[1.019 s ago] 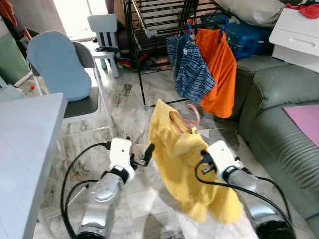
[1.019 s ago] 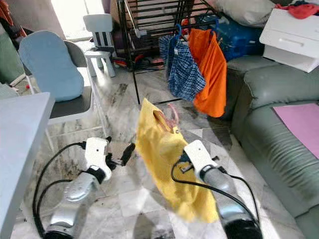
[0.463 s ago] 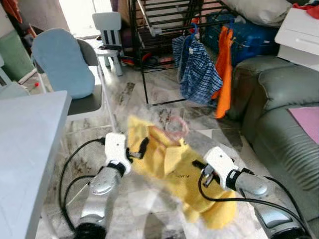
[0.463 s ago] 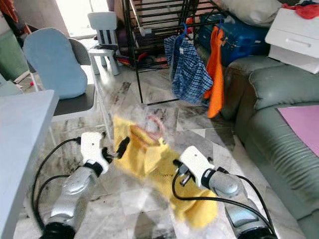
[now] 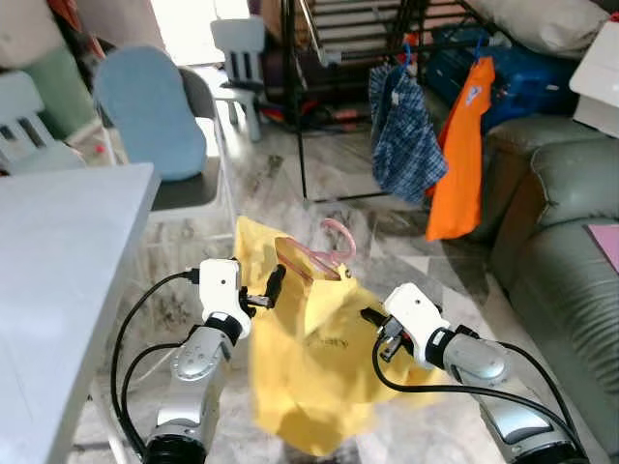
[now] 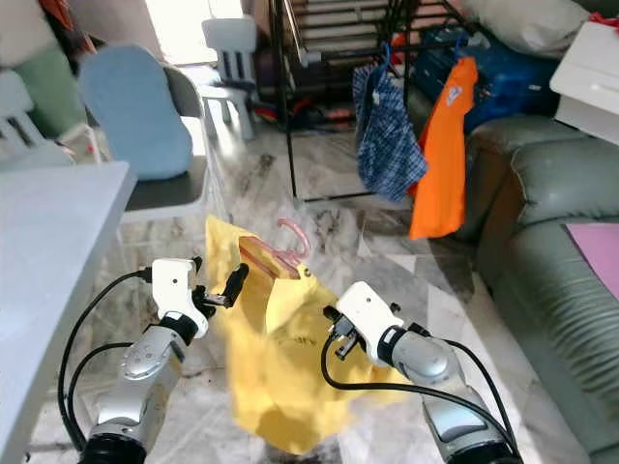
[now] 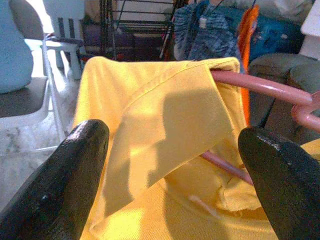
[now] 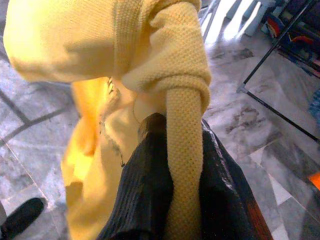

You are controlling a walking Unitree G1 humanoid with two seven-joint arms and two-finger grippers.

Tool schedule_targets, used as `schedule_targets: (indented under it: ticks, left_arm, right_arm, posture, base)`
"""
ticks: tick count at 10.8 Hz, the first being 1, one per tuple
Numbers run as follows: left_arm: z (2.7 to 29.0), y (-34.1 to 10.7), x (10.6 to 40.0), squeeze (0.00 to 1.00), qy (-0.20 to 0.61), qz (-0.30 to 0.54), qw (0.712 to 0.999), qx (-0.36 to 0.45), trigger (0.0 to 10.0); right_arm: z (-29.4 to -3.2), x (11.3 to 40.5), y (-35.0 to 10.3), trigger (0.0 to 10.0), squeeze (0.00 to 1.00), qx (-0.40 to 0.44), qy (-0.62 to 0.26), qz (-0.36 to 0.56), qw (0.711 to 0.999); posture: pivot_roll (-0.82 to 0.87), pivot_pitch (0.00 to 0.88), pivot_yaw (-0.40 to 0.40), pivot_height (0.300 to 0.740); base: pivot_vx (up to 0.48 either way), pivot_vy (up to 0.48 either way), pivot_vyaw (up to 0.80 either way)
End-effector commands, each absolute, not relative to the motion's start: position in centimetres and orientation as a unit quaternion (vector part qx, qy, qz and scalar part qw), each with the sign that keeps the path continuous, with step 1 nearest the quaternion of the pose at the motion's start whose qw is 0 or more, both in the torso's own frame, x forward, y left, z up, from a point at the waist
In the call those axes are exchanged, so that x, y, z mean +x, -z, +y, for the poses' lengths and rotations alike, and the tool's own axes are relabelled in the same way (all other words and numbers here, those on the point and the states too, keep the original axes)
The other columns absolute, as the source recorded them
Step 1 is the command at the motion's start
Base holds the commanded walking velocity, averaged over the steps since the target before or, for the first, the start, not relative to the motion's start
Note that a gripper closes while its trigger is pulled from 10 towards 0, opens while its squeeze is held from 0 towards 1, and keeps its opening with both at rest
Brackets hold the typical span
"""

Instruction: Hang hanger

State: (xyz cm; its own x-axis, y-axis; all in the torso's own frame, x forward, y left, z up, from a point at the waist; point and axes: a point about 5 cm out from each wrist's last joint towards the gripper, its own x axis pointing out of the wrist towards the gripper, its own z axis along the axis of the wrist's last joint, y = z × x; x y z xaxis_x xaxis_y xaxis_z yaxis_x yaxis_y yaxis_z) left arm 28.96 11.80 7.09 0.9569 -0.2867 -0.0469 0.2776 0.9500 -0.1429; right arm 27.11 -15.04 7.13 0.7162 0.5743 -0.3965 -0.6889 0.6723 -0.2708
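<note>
Yellow shirt (image 5: 309, 367) on pink hanger (image 5: 324, 256): now hanging lower and straighter. My right gripper (image 8: 172, 165) pinches its fabric; my left gripper (image 7: 170, 165) spread open at the collar. Drying rack (image 5: 348, 58) further right in view, hanging remains.

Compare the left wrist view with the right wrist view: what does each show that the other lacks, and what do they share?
Left wrist view: the pink hanger inside the shirt's collar, the open left tool, and a hanging plaid shirt. Right wrist view: the right tool shut on a strip of knit fabric, and marble floor. Both show the yellow shirt.
</note>
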Motion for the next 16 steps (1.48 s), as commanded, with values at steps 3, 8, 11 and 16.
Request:
schedule_targets:
  ticks: [3, 8, 11, 16]
  left_arm:
    - [11.5, -7.4, 29.3, 0.00, 0.146, 0.027, 0.987, -0.066, 10.0]
    - [11.8, -7.7, 29.8, 0.00, 0.130, 0.023, 0.989, -0.067, 10.0]
    - [12.1, -7.7, 29.7, 0.00, 0.112, 0.026, 0.990, -0.077, 10.0]
    - [12.8, -7.1, 29.9, 0.00, 0.063, 0.039, 0.995, -0.067, 10.0]
  right_arm:
    - [-15.0, 27.6, -8.5, 10.0, 0.00, -0.214, -0.344, 0.106, 0.908]
    - [-14.1, 28.0, -8.7, 10.0, 0.00, -0.233, -0.349, 0.089, 0.903]
    - [-12.8, 27.6, -8.4, 10.0, 0.00, -0.243, -0.369, 0.076, 0.894]
    - [-13.2, 27.3, -8.2, 10.0, 0.00, -0.247, -0.362, 0.077, 0.896]
  posture:
    - [-0.27, 0.000, 0.054, 0.740]
    - [-0.26, 0.000, 0.058, 0.740]
    - [-0.26, 0.000, 0.056, 0.740]
    - [-0.27, 0.000, 0.053, 0.740]
  base:
    - [0.000, -0.381, 0.49]
    - [0.000, -0.381, 0.00]
    - [0.000, -0.381, 0.30]
    - [0.000, -0.228, 0.09]
